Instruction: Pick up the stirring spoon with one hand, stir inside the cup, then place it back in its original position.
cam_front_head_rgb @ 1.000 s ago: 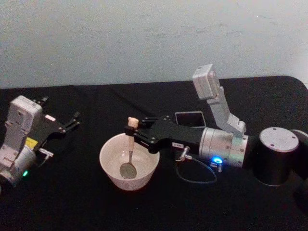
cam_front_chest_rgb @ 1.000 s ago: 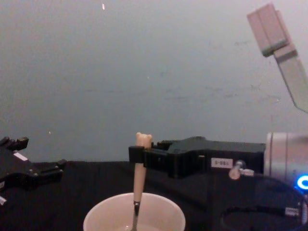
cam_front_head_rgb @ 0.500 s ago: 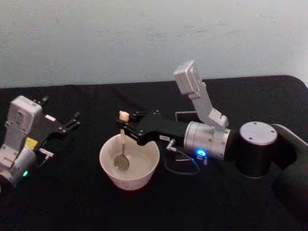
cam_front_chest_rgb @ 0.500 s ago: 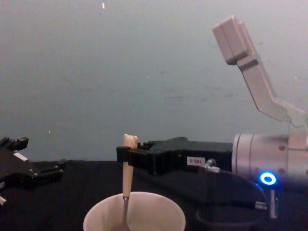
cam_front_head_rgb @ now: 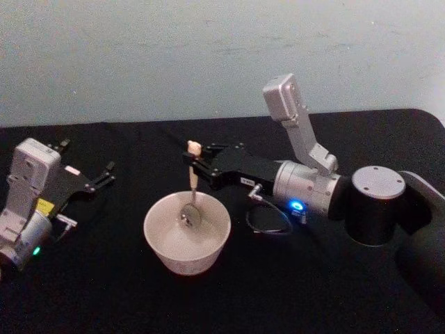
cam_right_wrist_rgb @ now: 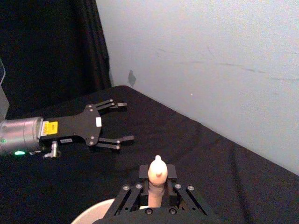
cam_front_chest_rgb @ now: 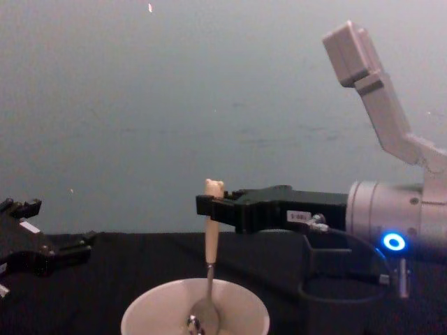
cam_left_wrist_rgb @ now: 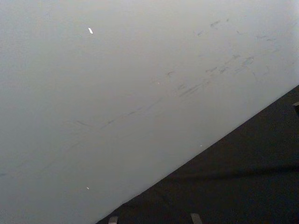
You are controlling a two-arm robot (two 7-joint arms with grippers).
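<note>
We see our right claw (cam_front_head_rgb: 195, 164) clenched on the cream handle of the spoon (cam_front_head_rgb: 190, 189), just under the little bear head, and it holds the spoon almost straight up over the back part of the cup (cam_front_head_rgb: 186, 245). The shiny round end of the spoon hangs low inside the cup, and we cannot tell if it touches the bottom; the cup sits on the black table (cam_front_head_rgb: 104, 292) in front of us. Our left claw (cam_front_head_rgb: 87, 161) is far off on the left side, with its fingers spread wide apart.
</note>
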